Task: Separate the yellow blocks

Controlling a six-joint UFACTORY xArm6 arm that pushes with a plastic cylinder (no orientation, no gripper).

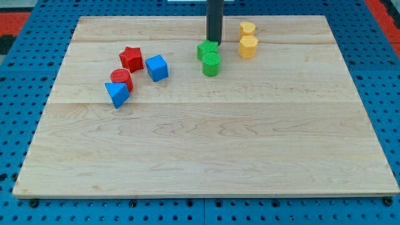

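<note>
Two yellow blocks stand close together at the view's top right of centre: a small yellow block (pixel 247 28) and, just below it, a yellow hexagonal block (pixel 248 47). They are nearly touching. My tip (pixel 214 40) is the end of a dark rod that comes down from the view's top. It sits to the left of the yellow blocks, right at the top edge of a green star-like block (pixel 207 49). A green cylinder (pixel 211 64) stands just below that green block.
On the left stand a red star (pixel 131 58), a blue cube (pixel 157 67), a red cylinder (pixel 121 79) and a blue triangular block (pixel 117 94). The wooden board (pixel 206 150) lies on a blue perforated base.
</note>
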